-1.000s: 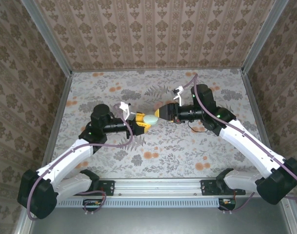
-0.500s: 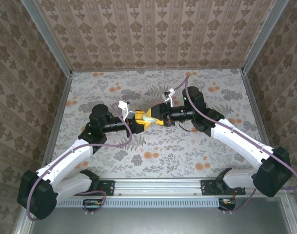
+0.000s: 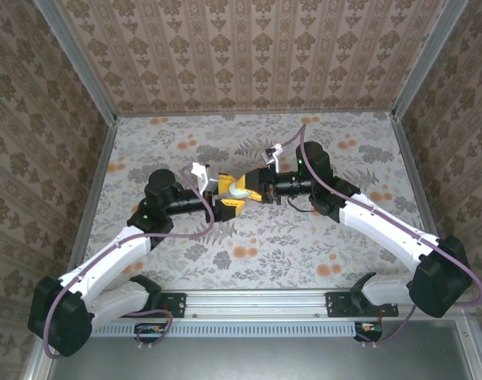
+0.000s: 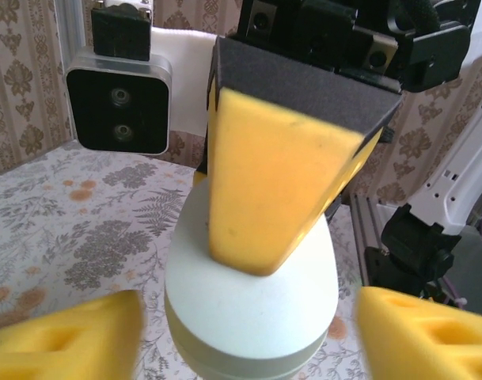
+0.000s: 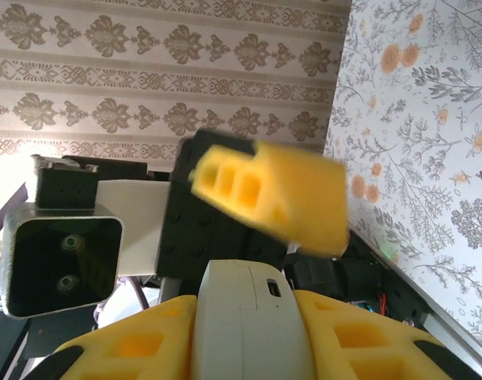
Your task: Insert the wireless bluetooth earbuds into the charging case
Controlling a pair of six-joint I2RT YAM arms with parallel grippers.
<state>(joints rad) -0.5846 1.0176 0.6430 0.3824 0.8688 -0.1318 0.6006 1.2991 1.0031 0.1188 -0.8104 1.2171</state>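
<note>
Right gripper, yellow-padded, pinches the pale rounded plastic charging case at the top view's centre. The left gripper stands spread on either side. The smooth shell could slip from that narrow pinch. Whether the earbuds sit inside, I cannot tell.

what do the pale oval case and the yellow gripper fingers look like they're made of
Charging case: probably hard plastic, since the shell is smooth, matte and off-white with a thin seam running around it. Yellow fingers: likely moulded or printed plastic, possibly foam. They look matte and slightly grainy, with rectangular hollows in their sides.
</note>
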